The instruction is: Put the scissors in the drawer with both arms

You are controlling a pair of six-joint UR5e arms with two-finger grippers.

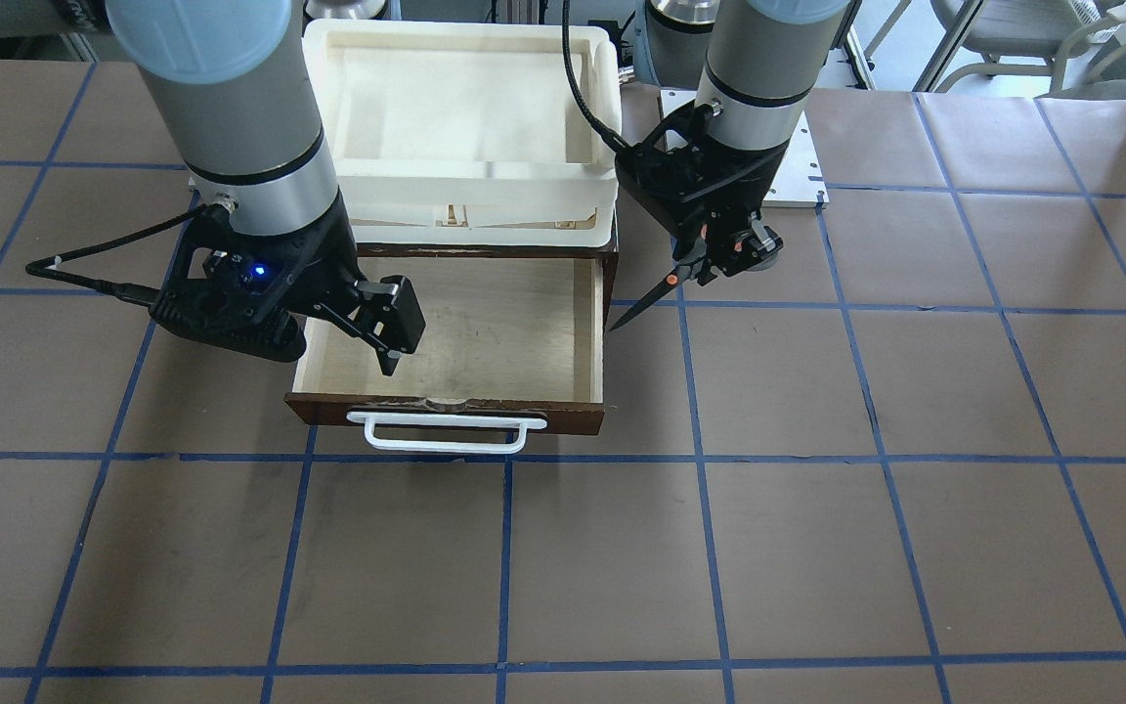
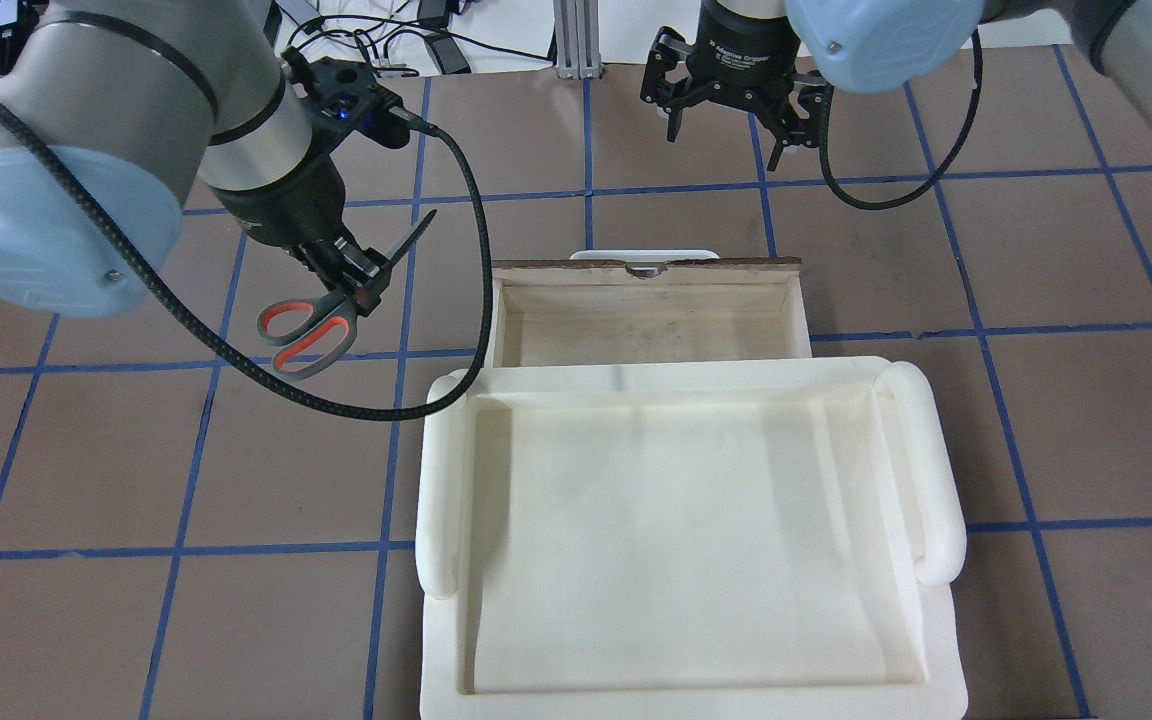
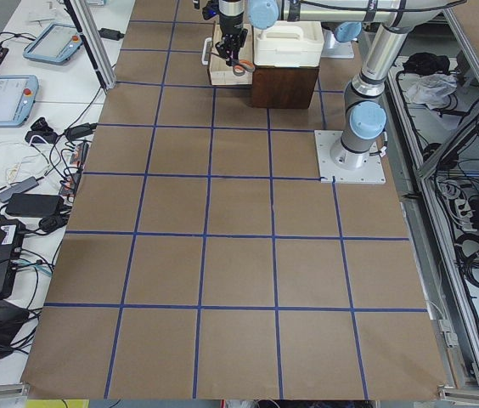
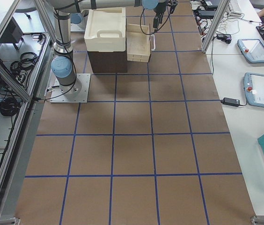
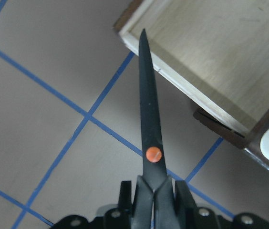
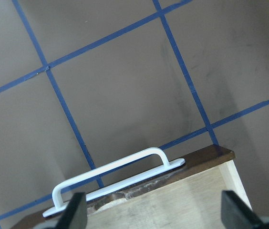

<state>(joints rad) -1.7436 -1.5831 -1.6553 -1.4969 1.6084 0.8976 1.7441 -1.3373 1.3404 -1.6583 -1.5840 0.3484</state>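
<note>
So the left gripper [image 2: 356, 280] is clamped on the scissors [image 2: 308, 335], pinching them just behind the orange pivot. The grey and orange handles stick out back toward the robot and the shut blades point away from it at a slant. The scissors are up in the air, off the table [image 1: 915, 391], not in the drawer [image 1: 543, 418]. They hang just outside its side wall on the robot's left. In the left wrist view the blade tip sits right by the drawer's near corner, over the edge of the wall. The drawer itself is pulled out, pale plywood inside, nothing lying in it that I can see, and its white bar handle [image 1: 446, 432] faces away from the robot. The right gripper [image 1: 392, 364] hovers over the drawer at the front, on the robot's right, fingers spread wide with nothing between them. Its wrist view looks down on the handle and front edge. The cream tray [image 2: 936, 470] sits on top of the cabinet behind the drawer.
</note>
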